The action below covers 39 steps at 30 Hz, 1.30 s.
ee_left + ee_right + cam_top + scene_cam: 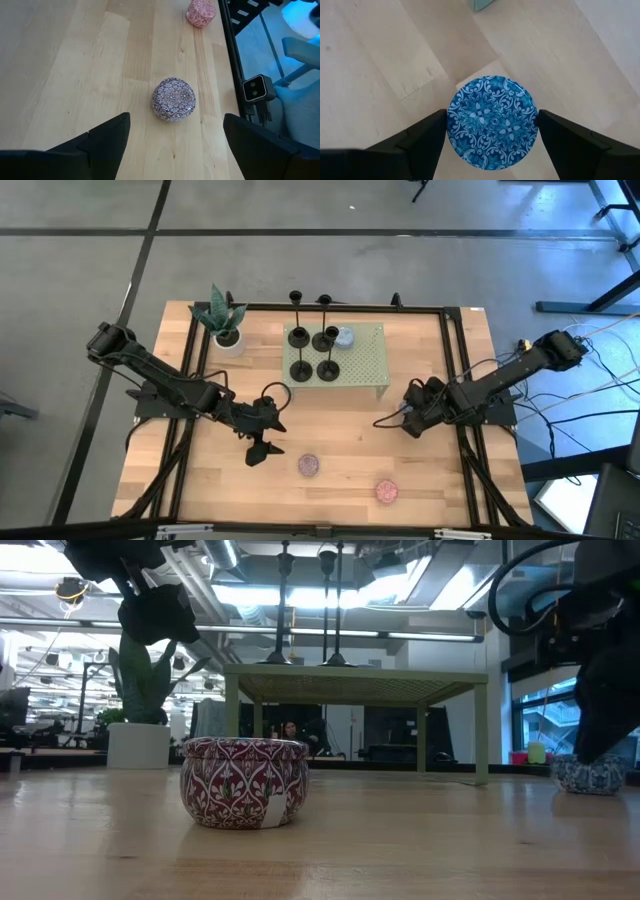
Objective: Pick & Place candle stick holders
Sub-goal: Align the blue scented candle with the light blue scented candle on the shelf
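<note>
Four black candle stick holders [313, 353] stand on their disc bases on a green perforated stand [365, 365] at the table's far middle; their stems also show in the low view [325, 600]. My left gripper [262, 448] is open and empty above the table near its front. A dark red patterned tin [173, 99] sits just beyond the left gripper [176, 119]. My right gripper [410, 423] is open at the right of the table. In its wrist view the right gripper [492, 120] has a finger on either side of a blue patterned round tin [492, 120]. My right gripper comes at the blue tin from above, one finger [427, 132] on each side of its round wall [451, 117]. I cannot tell whether the fingers touch it. The tin sits flat on the table.
A grey-blue puck [345, 337] sits on the stand beside the holders. A potted plant [222, 320] stands at the far left, and a pink tin [386, 491] near the front edge. A black frame rail [455, 360] runs around the tabletop.
</note>
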Motion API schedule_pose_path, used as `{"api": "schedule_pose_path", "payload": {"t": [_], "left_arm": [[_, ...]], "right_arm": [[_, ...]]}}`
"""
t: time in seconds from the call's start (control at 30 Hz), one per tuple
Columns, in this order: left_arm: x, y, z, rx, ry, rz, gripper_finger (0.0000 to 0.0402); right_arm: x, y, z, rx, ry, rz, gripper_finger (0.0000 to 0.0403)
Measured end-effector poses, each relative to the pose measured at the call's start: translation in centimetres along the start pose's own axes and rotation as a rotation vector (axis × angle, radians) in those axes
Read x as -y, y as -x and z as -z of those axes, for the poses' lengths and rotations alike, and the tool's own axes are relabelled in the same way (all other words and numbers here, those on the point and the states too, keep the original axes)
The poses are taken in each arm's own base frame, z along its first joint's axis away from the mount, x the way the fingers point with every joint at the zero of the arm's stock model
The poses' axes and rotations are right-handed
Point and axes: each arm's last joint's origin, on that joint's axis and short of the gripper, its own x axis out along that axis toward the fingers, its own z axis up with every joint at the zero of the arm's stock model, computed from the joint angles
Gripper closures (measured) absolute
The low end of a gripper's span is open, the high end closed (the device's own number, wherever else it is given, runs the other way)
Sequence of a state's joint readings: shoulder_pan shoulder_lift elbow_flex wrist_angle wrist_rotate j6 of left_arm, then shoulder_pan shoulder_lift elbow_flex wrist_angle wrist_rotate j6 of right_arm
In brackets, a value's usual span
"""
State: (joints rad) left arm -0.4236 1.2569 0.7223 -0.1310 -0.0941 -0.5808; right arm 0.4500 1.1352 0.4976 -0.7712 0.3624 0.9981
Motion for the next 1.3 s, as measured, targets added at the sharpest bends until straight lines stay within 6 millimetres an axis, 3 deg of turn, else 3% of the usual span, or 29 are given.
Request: {"api": "schedule_pose_path", "payload": {"t": [0.33,0.7,1.07,1.3], "left_arm": [[0.01,-0.01,0.01,-0.003,0.0,0.004,0.0084],[0.01,-0.01,0.01,-0.003,0.0,0.004,0.0084],[0.01,0.0,0.0,-0.002,0.0,0.003,0.0084],[0.0,0.0,0.0,0.001,-0.015,-0.001,0.0084]], "right_arm": [[-0.06,0.01,-0.03,-0.005,-0.017,-0.01,0.0093],[0.33,-0.79,0.73,-0.052,-0.008,-0.008,0.0063],[0.27,-0.83,0.69,-0.043,-0.01,-0.017,0.0108],[-0.56,-0.52,0.22,-0.049,0.016,-0.112,0.0098]]}}
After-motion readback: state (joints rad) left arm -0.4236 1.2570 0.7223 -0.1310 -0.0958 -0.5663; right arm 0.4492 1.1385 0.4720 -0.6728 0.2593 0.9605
